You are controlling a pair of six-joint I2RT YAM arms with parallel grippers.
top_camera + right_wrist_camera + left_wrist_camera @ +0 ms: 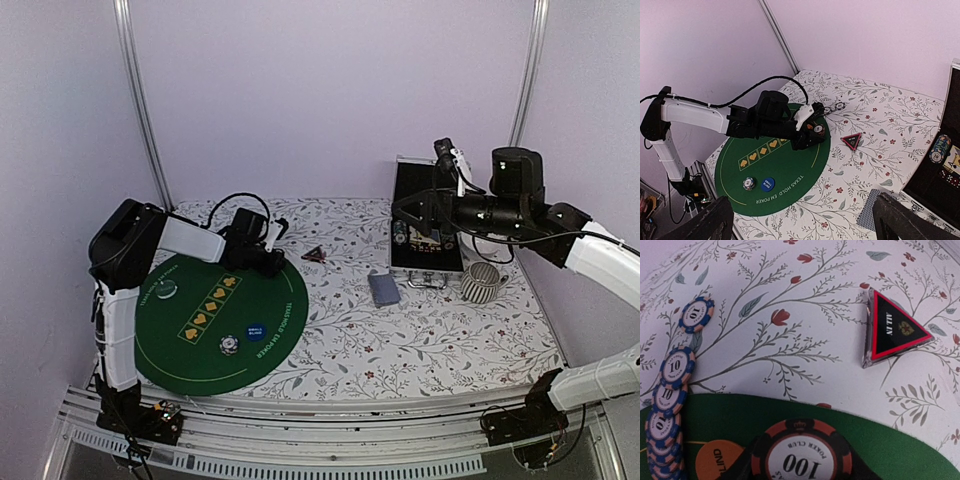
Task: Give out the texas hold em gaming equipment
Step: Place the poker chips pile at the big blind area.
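One green round mat (160, 345), one silver-and-black case (416, 186), one ribbed cup (483, 283), one deck of blue-backed cards (383, 287), one red-edged triangular marker (895, 330), one blue disc (256, 331) and one orange disc (715, 460), the latter partly cut off. Chips: one black-and-orange "100" chip (800, 460), one pale-edged chip (229, 345) beside the blue disc, at least two short stacks of chips (940, 149) in the case. Blue-and-orange "10" chips (696, 315): at least six, one lying apart and the rest in an overlapping row cut by the frame edge, so the exact total cannot be told.
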